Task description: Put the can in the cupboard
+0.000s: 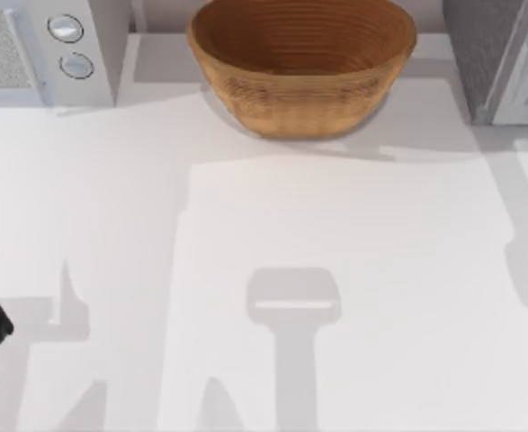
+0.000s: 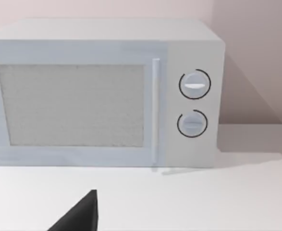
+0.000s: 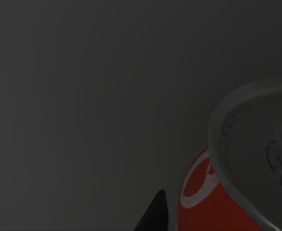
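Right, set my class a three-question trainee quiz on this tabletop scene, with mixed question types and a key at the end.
1. True or false: the woven basket stands between the microwave and the cupboard.
2. How many dials does the microwave front carry? A one, B two, C four.
3. Fill in: the right wrist view is ____.
Key: 1 true; 2 B; 3 dark.

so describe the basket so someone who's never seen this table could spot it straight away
Start at the table's far edge in the top view, between the white microwave at the left corner and the grey cupboard at the right. The basket sits midway: a round, brown, ribbed woven bowl, the only warm-coloured thing among white and grey.
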